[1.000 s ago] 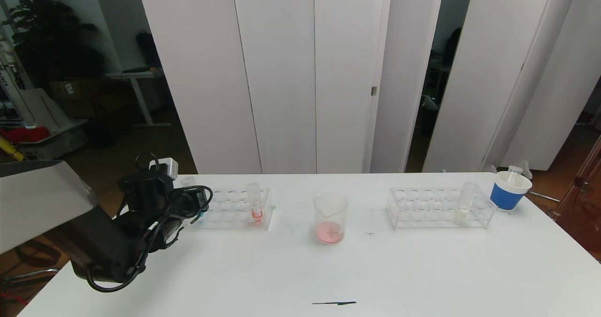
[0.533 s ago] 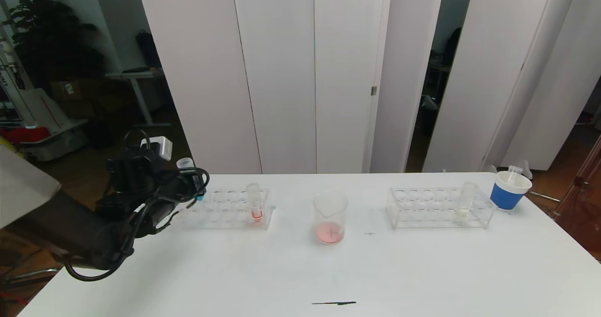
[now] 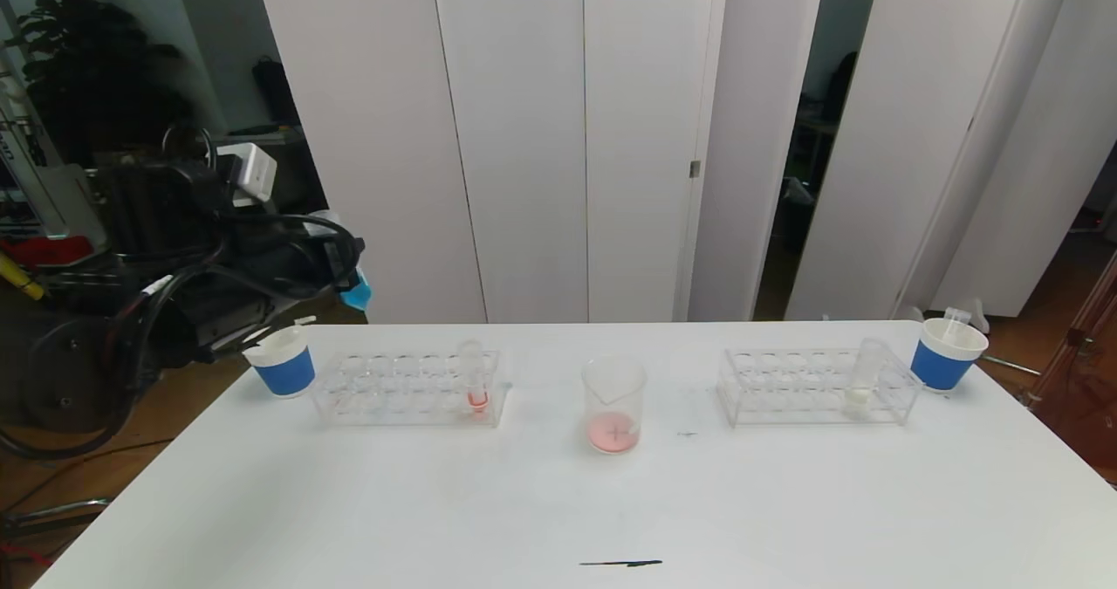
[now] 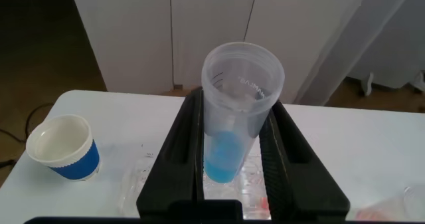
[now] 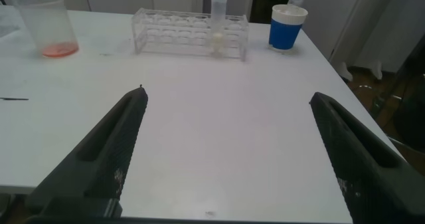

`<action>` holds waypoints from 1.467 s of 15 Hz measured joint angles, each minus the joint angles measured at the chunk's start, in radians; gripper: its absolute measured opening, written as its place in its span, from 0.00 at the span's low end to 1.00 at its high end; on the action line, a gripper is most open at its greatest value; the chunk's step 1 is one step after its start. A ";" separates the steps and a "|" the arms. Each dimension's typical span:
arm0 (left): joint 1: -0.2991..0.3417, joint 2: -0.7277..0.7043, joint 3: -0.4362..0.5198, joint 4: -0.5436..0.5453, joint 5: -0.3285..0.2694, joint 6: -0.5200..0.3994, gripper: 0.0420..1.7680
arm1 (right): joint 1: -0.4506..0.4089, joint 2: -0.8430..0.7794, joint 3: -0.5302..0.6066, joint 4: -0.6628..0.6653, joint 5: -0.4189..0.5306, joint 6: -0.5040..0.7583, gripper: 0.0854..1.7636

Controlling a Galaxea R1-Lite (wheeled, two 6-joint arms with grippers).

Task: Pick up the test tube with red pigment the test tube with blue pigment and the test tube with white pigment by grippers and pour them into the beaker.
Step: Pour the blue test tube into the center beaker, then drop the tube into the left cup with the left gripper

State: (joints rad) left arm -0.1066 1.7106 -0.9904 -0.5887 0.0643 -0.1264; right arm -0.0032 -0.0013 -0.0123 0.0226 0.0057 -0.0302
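At the far left, above the table's left edge, the left gripper (image 3: 345, 277) is clamped tight on the test tube with blue pigment (image 4: 234, 121), held upright with its mouth up; carry it level, clear of the blue-banded paper cup (image 3: 281, 366) and the left rack (image 3: 410, 388), then tip it slowly only once its lip is over the beaker (image 3: 614, 404), which stands mid-table with pink liquid in it; the test tube with white pigment (image 3: 864, 378) waits in the right rack (image 3: 816, 386); the right gripper (image 5: 229, 151) hovers wide open and empty, low over the table's near right part.
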 joint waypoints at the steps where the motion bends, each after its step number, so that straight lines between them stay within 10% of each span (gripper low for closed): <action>1: -0.009 -0.023 -0.031 0.037 -0.025 0.000 0.31 | 0.000 0.000 0.000 0.000 0.000 0.000 0.99; 8: -0.071 -0.066 -0.090 0.069 -0.403 0.111 0.31 | 0.000 0.000 0.000 0.000 0.000 0.000 0.99; 22: -0.247 0.270 -0.136 -0.202 -0.510 0.706 0.31 | 0.000 0.000 0.000 0.000 0.000 0.000 0.99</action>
State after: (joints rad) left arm -0.3534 1.9804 -1.1266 -0.7909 -0.4460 0.5791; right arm -0.0032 -0.0013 -0.0123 0.0230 0.0057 -0.0302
